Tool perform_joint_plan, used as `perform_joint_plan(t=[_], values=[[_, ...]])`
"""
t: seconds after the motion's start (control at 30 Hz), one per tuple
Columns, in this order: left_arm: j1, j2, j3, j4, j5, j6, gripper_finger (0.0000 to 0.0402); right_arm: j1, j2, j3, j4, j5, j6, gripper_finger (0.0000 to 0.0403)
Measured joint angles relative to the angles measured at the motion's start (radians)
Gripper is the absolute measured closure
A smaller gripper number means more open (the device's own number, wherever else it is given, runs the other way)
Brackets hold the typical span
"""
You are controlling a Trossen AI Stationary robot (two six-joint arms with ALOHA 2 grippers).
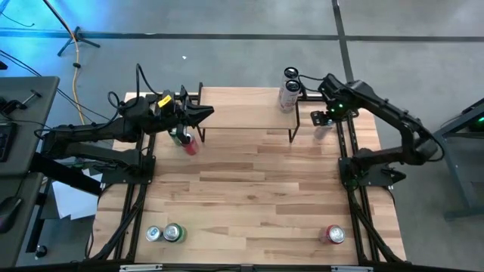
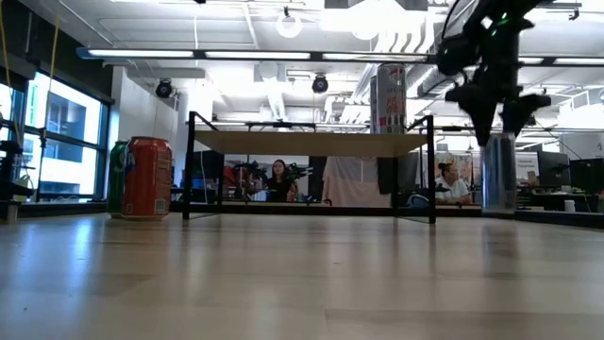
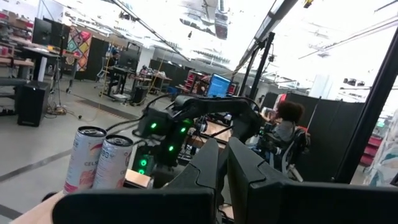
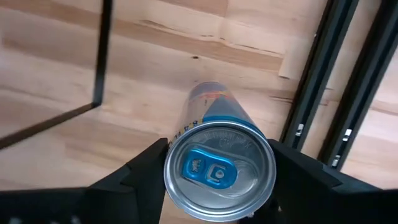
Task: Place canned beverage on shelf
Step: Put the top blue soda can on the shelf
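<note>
**benchrat:** Blue can (image 4: 219, 163) is the one in play right now. It's upright just above the tabletop (image 1: 249, 189), just off the right end of the shelf (image 1: 246, 109), outside its black legs. The right gripper (image 4: 217, 171) sits directly over it, one finger on each side of the lid, so the can is dead centre between them. From the wrist view there's no gap either side, and the pads are touching it, not just bracketing it. Just being lifted; in the low view its base is slightly off the wood.

**torque_tom:** So what's the worry?

**benchrat:** My guess: grabbing that close to the rim. It's a tall slim can, so a high pinch could let it swing or slip once it's up. And the shelf leg is right beside it, so a lazy lift path could clip the frame.

**torque_tom:** Shelf got room?

**benchrat:** Two tall cans (image 1: 290, 92) already stand together at the right end of the board, so coming in on that side risks knocking them. Rest of the board looks bare.

**torque_tom:** Left arm?

**benchrat:** Left gripper (image 1: 203, 112) is parked up at the shelf's left end, fingers pressed together, nothing in them. Red can (image 1: 189, 145) sits below it on the table.
</note>
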Motion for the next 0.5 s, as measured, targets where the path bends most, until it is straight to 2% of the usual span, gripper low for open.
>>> perform_joint_plan(t=[0.27,0.5], values=[[0.000,0.000,0.000,0.000,0.000,-0.039,0.0401,0.083,-0.167,0.096,-0.109,-0.038,0.047,0.0177],[0.000,0.000,0.000,0.000,0.000,-0.052,0.0401,0.251,-0.195,0.227,-0.227,-0.048,0.119,0.0177]])
